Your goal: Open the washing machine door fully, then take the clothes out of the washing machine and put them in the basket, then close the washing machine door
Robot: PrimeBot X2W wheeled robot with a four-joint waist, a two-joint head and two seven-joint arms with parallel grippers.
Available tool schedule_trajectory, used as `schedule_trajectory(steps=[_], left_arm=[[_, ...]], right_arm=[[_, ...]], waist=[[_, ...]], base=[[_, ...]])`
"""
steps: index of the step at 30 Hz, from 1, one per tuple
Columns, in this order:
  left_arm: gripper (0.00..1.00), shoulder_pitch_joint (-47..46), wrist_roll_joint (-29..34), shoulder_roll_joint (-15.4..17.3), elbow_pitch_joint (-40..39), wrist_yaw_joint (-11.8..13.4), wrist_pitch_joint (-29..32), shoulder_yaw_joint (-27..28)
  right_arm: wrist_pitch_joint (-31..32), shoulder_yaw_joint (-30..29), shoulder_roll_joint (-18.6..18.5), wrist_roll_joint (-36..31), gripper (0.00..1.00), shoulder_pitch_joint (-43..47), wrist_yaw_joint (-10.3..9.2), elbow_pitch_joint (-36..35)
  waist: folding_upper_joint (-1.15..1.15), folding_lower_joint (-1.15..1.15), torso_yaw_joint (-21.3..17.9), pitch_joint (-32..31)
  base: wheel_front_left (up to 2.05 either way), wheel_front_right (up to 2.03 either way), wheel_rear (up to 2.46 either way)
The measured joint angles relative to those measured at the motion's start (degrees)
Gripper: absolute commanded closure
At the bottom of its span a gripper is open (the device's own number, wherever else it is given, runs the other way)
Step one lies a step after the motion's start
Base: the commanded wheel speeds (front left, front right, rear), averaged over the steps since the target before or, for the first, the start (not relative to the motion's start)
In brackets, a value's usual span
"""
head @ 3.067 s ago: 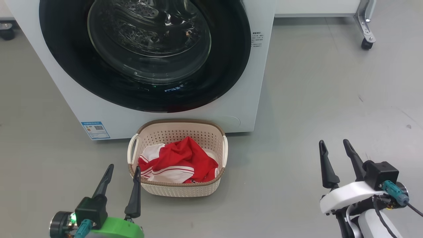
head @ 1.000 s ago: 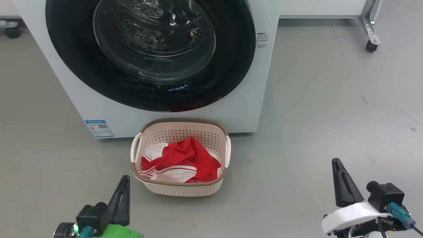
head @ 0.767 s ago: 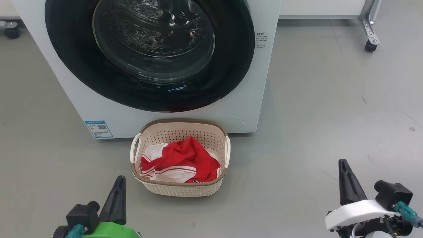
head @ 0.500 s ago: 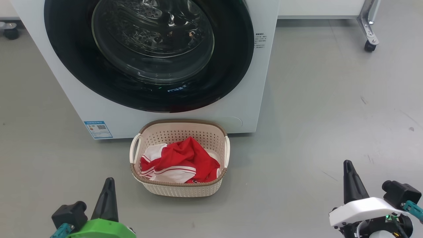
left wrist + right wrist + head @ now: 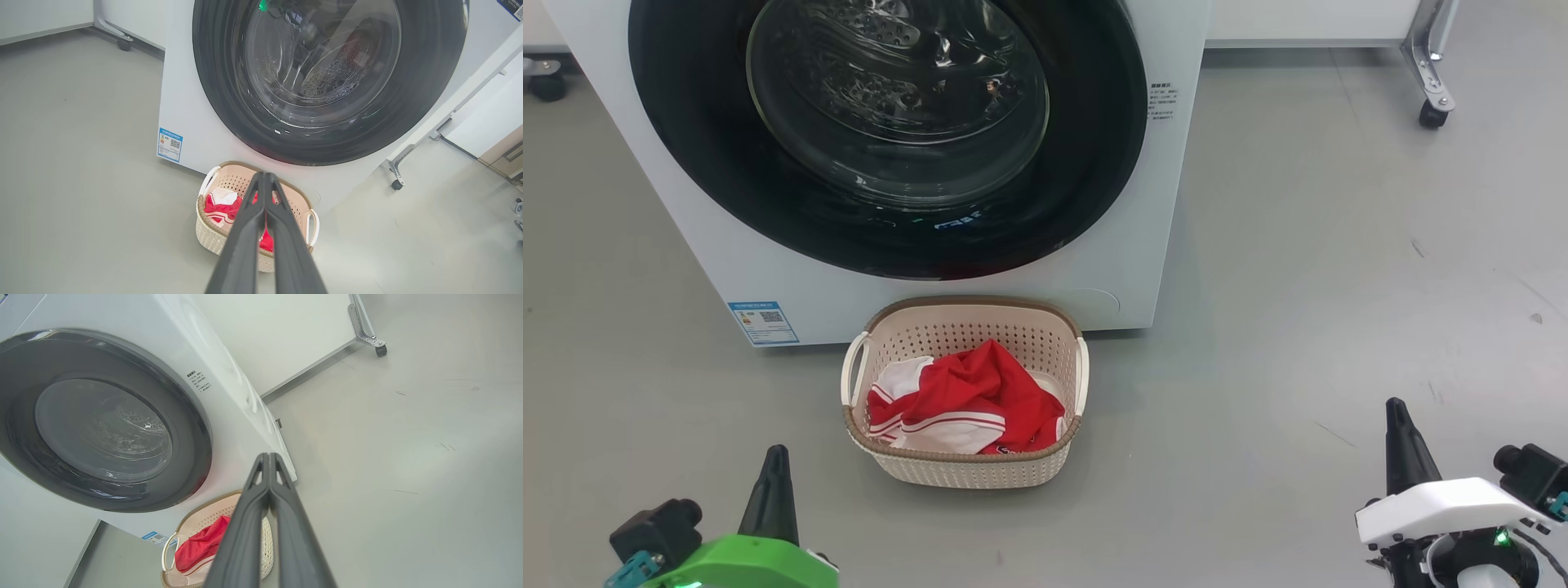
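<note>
The clothes [image 5: 964, 400] lie in the basket [image 5: 968, 472] before the closed washing machine door [image 5: 1094, 163]. Soft and light, they would pinch best at a raised fold. The left gripper [image 5: 772, 465] and right gripper [image 5: 1398, 425] are clenched, empty.

Glossy door [image 5: 1094, 163]; perforated plastic basket [image 5: 968, 469]

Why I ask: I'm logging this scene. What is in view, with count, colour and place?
washing machine: one, white, behind the basket
door: one, black rim, clear glass, shut on the machine's front
sticker: one, blue, low on the machine's front
basket: one, cream, brown rim, on the floor
clothes: a heap, red and white, in the basket
wheels: two, black, floor, far left and right
left gripper: one, dark fingers, shut, lower left
right gripper: one, dark fingers, shut, lower right
</note>
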Motion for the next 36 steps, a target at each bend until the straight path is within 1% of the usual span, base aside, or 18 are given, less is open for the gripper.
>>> schedule_trajectory(steps=[6, 13, 15, 21, 23, 36], left_arm=[[1.00, -0.16, -4.35, 0.01, 0.33, -0.93, 1.05, 0.83], [1.00, -0.62, -9.81, 0.03, 0.65, -1.47, 2.44, 1.97], [1.00, -0.88, -11.34, 0.03, 0.76, -1.53, 2.86, 2.21], [1.00, -1.26, -15.75, 0.05, 1.09, -2.14, 4.02, 3.21], [1.00, -1.32, -18.31, 0.08, 1.31, -2.43, 4.55, 3.65], [1.00, -2.49, -28.42, 0.13, 2.15, -3.49, 7.12, 5.59]], right_arm=[[1.09, -0.99, 0.15, 4.38, 1.00, -0.64, 0.32, 0.53], [2.59, -2.09, 0.29, 9.40, 1.00, -1.17, 0.58, 1.19], [2.90, -2.42, 0.37, 10.79, 1.00, -1.44, 1.00, 1.37], [4.02, -3.30, 0.56, 15.13, 1.00, -1.85, 1.04, 1.83], [4.58, -3.78, 0.63, 17.24, 1.00, -2.15, 1.54, 2.13], [7.04, -5.82, 0.91, 26.54, 1.00, -3.30, 2.21, 3.32]], waist=[[0.00, 0.00, -0.11, -0.06], [0.00, 0.00, -0.24, -0.14], [0.00, 0.00, -0.28, -0.17], [0.00, 0.00, -0.38, -0.23], [0.00, 0.00, -0.44, -0.27], [0.00, 0.00, -0.68, -0.42]], base=[[0.00, 0.00, 0.00], [0.00, 0.00, 0.00], [0.00, 0.00, 0.00], [0.00, 0.00, 0.00], [0.00, 0.00, 0.00], [0.00, 0.00, 0.00]])
